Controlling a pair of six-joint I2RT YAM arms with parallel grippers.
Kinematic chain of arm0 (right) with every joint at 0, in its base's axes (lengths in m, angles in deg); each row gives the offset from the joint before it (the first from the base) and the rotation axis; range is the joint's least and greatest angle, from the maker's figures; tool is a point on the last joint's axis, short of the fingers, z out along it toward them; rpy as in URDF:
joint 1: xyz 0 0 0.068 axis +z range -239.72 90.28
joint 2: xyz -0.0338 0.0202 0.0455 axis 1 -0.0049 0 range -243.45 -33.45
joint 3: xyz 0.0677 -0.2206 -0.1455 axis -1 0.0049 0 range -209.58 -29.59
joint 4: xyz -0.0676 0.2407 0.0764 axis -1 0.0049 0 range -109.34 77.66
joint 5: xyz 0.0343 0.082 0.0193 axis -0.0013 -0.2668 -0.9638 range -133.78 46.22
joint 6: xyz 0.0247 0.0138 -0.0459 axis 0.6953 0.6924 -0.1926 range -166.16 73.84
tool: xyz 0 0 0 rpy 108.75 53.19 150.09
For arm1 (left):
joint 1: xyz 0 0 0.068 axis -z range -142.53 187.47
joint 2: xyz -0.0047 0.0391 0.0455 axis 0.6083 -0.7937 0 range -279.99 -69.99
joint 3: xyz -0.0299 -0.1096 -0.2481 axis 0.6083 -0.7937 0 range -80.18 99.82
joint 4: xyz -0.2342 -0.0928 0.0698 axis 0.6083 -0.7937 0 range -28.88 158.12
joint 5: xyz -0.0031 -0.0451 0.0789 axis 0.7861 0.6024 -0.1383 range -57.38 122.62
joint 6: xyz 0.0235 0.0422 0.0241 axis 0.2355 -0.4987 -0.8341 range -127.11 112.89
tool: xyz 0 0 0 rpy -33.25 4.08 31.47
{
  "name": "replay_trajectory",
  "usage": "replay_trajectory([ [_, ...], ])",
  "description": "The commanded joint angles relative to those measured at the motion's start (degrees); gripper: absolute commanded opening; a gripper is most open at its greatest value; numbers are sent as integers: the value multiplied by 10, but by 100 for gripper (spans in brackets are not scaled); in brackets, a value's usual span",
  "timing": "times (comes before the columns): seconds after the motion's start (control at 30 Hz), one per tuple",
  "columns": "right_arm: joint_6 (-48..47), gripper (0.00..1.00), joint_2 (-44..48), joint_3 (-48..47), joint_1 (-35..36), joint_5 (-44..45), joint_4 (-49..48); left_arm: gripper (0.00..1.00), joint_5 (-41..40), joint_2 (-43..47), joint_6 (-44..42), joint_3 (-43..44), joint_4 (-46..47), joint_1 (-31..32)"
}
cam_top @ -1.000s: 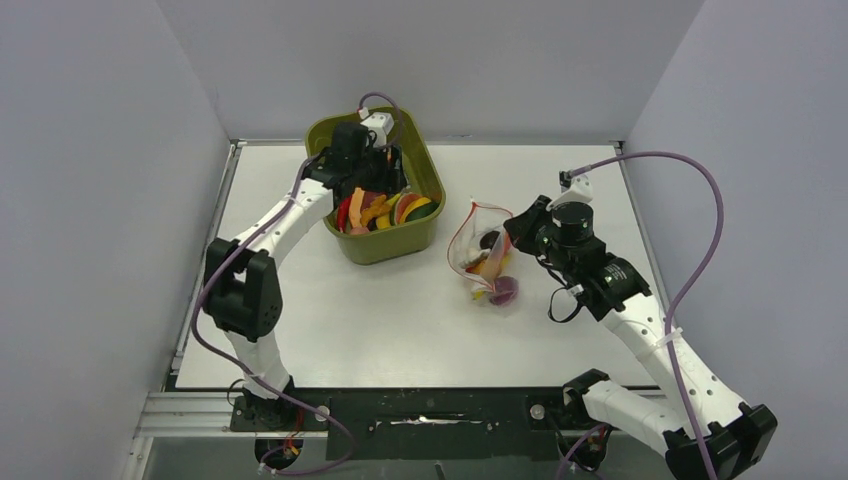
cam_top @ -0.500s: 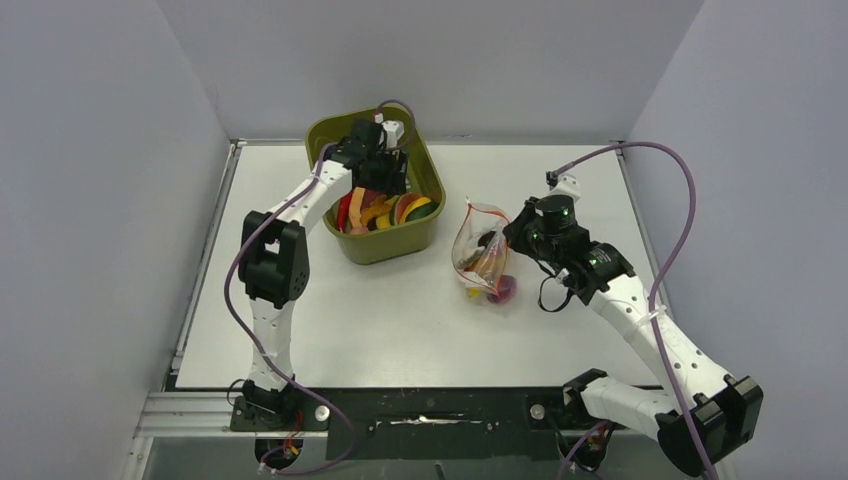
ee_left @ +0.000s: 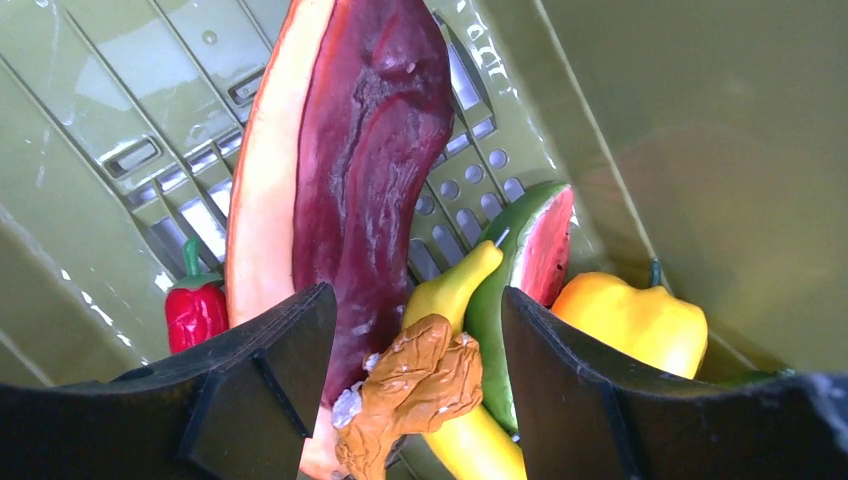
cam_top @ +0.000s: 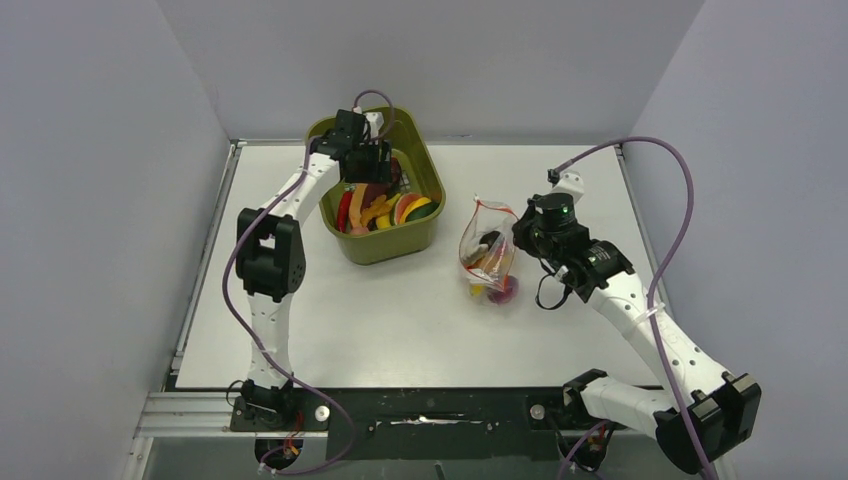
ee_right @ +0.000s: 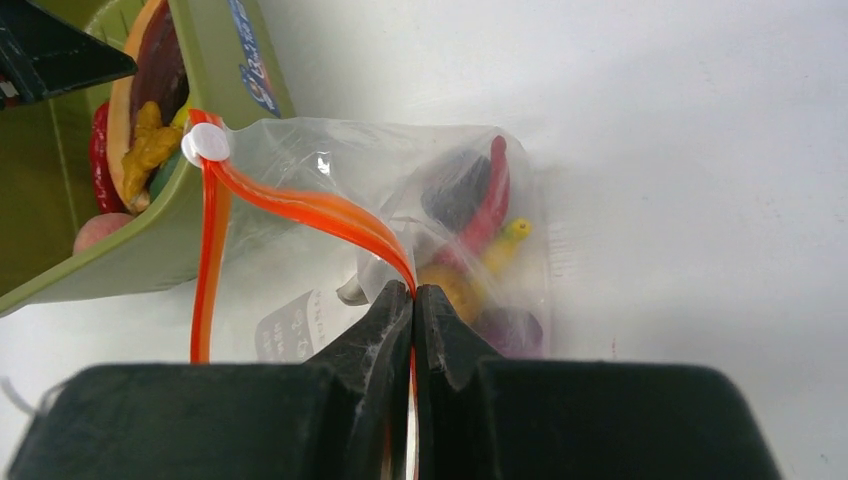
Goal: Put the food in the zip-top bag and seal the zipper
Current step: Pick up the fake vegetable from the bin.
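Note:
The zip-top bag (cam_top: 487,255) stands on the table right of the bin, with food (ee_right: 483,195) inside: a red pepper, yellow and purple pieces. My right gripper (ee_right: 412,290) is shut on the bag's red-orange zipper (ee_right: 300,205), and its mouth gapes towards the bin. My left gripper (ee_left: 415,310) hangs open inside the bin over more food (cam_top: 385,210). Its jaws stand either side of a brown crinkled piece (ee_left: 420,385) and a yellow banana (ee_left: 455,290), with gaps on both sides. A large purple slice (ee_left: 370,150) lies beside them.
The olive-green bin (cam_top: 385,250) sits at the back centre-left, its wall close around my left gripper. A watermelon slice (ee_left: 540,250), a yellow pepper (ee_left: 630,320) and a small red pepper (ee_left: 195,315) lie in it. Grey walls enclose the table on three sides.
My left arm has raised its elbow and the gripper shifted slightly towards the bin's back. My right gripper moved a little right with the bag, whose mouth has narrowed.

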Motion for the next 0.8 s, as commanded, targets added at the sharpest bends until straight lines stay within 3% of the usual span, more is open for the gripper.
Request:
replay_trajectory([
  [0.0,-32,0,-14,-41,-10,14,10,60,14,-4,53,27,3,-4],
  [0.1,-44,0,-32,-59,-11,2,31,59,39,16,91,-32,37,-16],
  [0.47,-57,0,-94,-111,-31,-25,57,55,61,11,58,-90,39,-14],
  [0.77,-46,0,-114,-137,-32,-24,74,37,49,12,28,-74,20,-14],
])
